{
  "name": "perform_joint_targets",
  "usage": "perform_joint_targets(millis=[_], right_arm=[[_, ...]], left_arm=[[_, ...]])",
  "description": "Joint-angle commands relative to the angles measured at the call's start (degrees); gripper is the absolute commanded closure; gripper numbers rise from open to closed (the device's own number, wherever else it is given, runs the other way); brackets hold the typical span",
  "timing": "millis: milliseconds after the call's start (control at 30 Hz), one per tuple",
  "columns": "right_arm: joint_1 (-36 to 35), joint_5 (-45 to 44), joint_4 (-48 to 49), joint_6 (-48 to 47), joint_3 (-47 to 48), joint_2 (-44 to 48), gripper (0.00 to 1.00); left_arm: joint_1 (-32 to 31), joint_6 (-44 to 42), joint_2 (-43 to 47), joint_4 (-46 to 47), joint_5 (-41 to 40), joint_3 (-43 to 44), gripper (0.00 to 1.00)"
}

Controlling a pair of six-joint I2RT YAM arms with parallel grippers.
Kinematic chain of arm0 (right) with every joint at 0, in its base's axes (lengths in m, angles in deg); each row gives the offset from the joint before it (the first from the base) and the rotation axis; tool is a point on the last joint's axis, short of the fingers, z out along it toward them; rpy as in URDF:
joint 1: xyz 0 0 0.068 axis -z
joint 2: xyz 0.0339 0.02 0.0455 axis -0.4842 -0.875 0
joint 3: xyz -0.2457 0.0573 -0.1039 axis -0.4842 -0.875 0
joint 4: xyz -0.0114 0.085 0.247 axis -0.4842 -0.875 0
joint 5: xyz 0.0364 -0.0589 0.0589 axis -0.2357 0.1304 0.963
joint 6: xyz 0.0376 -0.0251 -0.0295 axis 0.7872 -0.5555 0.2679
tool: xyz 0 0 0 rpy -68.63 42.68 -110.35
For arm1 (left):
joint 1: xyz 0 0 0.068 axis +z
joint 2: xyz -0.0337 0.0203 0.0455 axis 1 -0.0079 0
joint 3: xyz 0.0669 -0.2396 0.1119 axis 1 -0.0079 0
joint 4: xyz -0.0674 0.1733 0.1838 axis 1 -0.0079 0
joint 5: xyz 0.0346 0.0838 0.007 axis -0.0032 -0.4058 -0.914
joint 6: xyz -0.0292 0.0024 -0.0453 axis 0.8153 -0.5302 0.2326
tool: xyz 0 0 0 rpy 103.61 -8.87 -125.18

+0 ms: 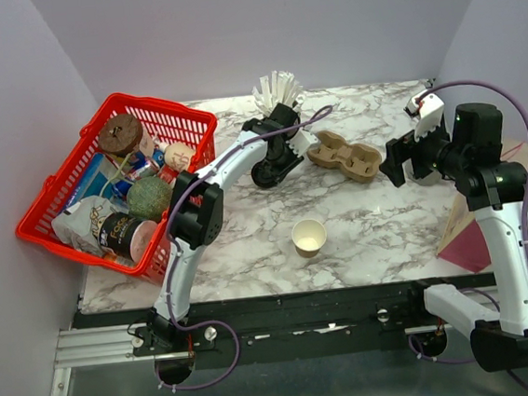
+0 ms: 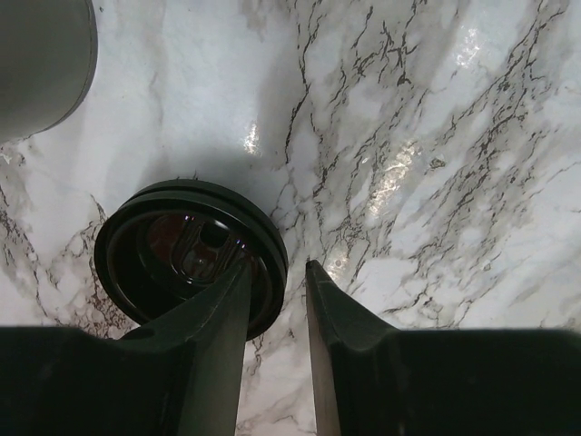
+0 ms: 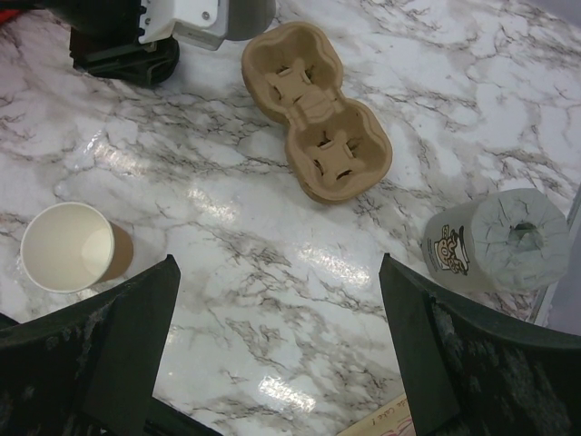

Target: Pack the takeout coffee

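The tan paper cup stands upright and uncovered near the table's front middle; the right wrist view shows it at the left. Its black lid lies flat on the marble at the back, beside the grey cup. My left gripper points down at it. Its narrow jaws straddle the lid's right rim: one finger is over the lid and the other stands just clear of the edge. My right gripper hovers wide open over bare marble at the right, holding nothing.
A brown pulp carrier lies behind the cup. The grey cup of white sticks stands at the back. A red basket full of groceries tilts at the left. A printed white roll and a pink bag lie at the right.
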Motion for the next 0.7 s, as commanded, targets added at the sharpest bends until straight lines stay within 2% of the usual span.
perform_joint_targets(millis=[0,500,567,600,667], right_arm=[[0.2,-0.2,-0.8,-0.2,-0.9,-0.2,0.00],[0.3,-0.3,0.1,-0.4,-1.6,-0.4,0.00],[0.2,-0.2,0.2,-0.3,-1.9,-0.5,0.00],[0.3,-0.3,0.3,-0.4,-1.8,-0.4,0.00],[0.3,-0.2,0.4,-0.3,-1.9,-0.4,0.00]], left_arm=[[0.3,1.0,-1.5,0.3,0.9,1.9,0.62],[0.6,1.1,-2.4,0.0,0.8,2.1,0.71],[0.7,1.0,-2.2,0.5,0.1,1.7,0.70],[0.7,1.0,-2.1,0.7,0.0,1.6,0.66],[0.7,0.9,-1.9,1.1,-0.2,1.3,0.64]])
